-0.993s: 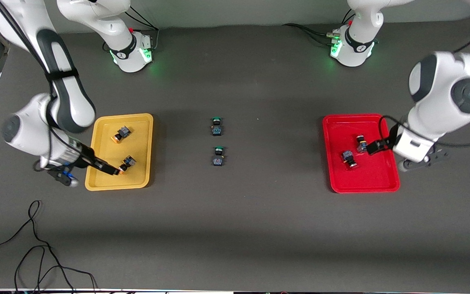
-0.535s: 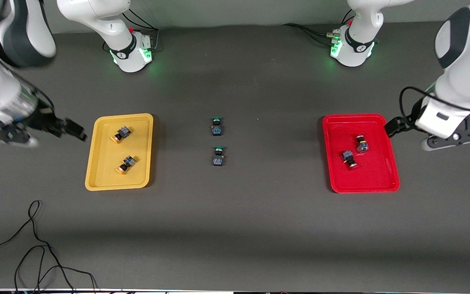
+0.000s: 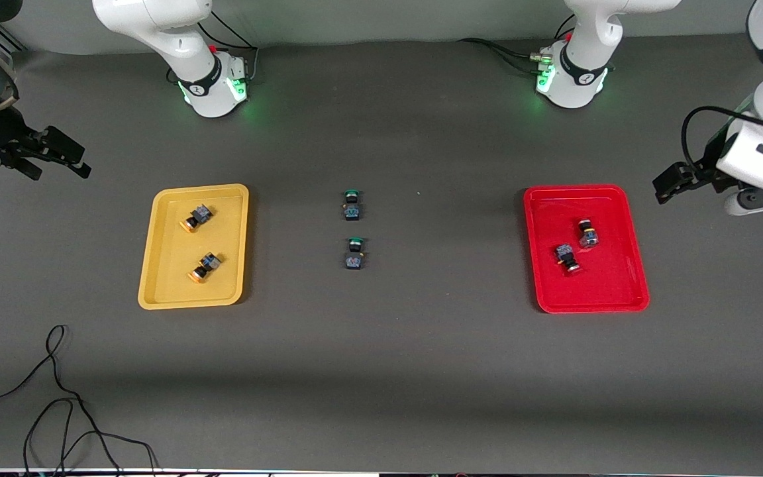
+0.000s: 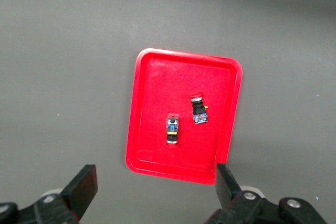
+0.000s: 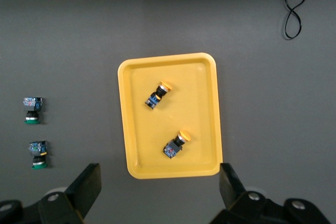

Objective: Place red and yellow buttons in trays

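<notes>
Two yellow-capped buttons (image 3: 196, 217) (image 3: 204, 266) lie in the yellow tray (image 3: 169, 291). Two red-capped buttons (image 3: 587, 234) (image 3: 567, 258) lie in the red tray (image 3: 613, 285). My right gripper (image 3: 57, 158) is open and empty, up over the bare table off the yellow tray's edge at the right arm's end. My left gripper (image 3: 669, 184) is open and empty, up over the table off the red tray's corner at the left arm's end. The right wrist view shows the yellow tray (image 5: 205, 103) with both buttons (image 5: 157, 95) (image 5: 177, 144). The left wrist view shows the red tray (image 4: 152, 103) with both buttons (image 4: 198, 111) (image 4: 171, 128).
Two green-capped buttons (image 3: 352, 205) (image 3: 354, 254) lie on the dark table midway between the trays. A loose black cable (image 3: 57, 397) lies near the front edge at the right arm's end. The two arm bases (image 3: 212, 79) (image 3: 570, 76) stand along the back.
Both grippers have risen out of their trays and drawn back toward the table's ends. The buttons they were at stay lying in the trays.
</notes>
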Tool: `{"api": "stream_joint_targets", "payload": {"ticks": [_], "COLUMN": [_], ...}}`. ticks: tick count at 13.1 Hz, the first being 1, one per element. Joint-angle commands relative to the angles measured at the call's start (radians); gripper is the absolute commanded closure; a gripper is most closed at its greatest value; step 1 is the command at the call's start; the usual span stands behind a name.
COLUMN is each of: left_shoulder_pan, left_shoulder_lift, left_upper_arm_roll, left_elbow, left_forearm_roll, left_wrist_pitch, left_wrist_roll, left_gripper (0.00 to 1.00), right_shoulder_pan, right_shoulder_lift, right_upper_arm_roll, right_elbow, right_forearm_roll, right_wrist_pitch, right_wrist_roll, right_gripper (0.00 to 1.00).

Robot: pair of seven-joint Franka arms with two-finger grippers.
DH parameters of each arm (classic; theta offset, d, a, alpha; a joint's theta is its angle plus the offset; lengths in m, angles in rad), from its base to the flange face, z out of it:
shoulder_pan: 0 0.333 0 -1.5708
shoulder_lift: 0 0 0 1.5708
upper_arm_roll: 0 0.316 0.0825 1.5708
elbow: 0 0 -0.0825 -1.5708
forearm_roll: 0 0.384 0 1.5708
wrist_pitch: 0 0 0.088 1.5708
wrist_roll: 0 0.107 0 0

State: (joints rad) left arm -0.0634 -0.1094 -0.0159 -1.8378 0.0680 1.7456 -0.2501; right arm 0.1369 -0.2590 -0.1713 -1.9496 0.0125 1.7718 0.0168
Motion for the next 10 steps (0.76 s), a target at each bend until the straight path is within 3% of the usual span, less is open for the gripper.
{"api": "stream_joint_targets", "payload": {"ticks": [1, 2, 10], "left_shoulder_pan": [0.138, 0.172, 0.126], "left_shoulder_lift": [0.006, 0.007, 0.016], "left_upper_arm_roll": [-0.126, -0.160, -0.182], "left_elbow": [0.051, 0.058, 0.083], "left_forearm_roll": [-0.004, -0.005, -0.007], "left_wrist_pitch": [-0.043, -0.044, -0.112], "left_wrist_roll": [0.037, 0.038, 0.020], "left_gripper": [0.00, 0.00, 0.00], "right_shoulder_pan": [-0.005, -0.009, -0.008], "right_shoulder_lift": [0.153, 0.181, 0.176], "right_upper_arm_roll": [0.053, 0.068, 0.070], "right_elbow": [0.165, 0.199, 0.245], "right_forearm_roll": [-0.014, -0.020, -0.009], "right_wrist_pitch": [-0.051, -0.055, -0.089], "right_wrist_roll": [-0.008, -0.008, 0.061], "right_gripper": [0.00, 0.00, 0.00]}}
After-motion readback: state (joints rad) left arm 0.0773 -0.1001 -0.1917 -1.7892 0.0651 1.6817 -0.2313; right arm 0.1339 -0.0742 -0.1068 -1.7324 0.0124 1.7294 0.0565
